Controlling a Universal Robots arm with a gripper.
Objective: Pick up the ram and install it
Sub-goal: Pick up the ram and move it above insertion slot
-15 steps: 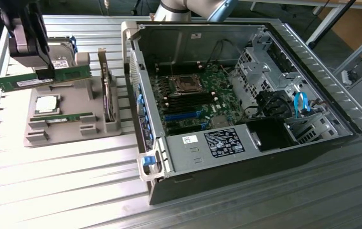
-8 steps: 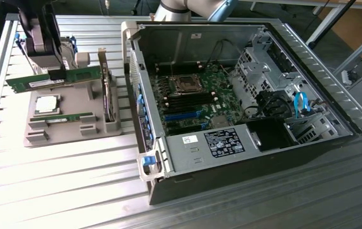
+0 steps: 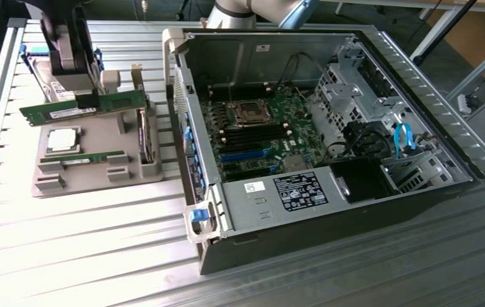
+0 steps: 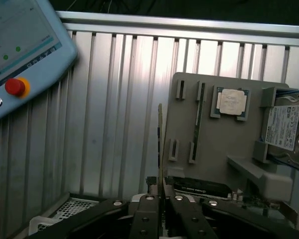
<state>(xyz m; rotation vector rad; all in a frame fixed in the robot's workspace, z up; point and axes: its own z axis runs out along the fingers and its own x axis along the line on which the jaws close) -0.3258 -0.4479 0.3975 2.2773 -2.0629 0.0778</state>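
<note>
My gripper (image 3: 86, 104) is shut on the ram (image 3: 121, 103), a long green stick with a white label. It hangs level, well above the grey holder tray (image 3: 97, 174) at the exterior view's left. In the wrist view the ram (image 4: 160, 144) shows edge-on, rising from between the black fingertips of the gripper (image 4: 162, 193). A second green ram stick (image 3: 89, 158) lies in a slot of the tray (image 4: 224, 144). The open computer case (image 3: 446, 147) lies to the exterior view's right, its motherboard (image 3: 264, 125) exposed.
On the tray sit a square silver processor (image 3: 61, 141) (image 4: 231, 102) and a hard drive (image 3: 144, 137) (image 4: 284, 128) lying label up. A teach pendant (image 4: 20, 55) with a red button lies on the ribbed metal table (image 3: 80, 243). The case's near wall (image 3: 181, 115) stands between tray and motherboard.
</note>
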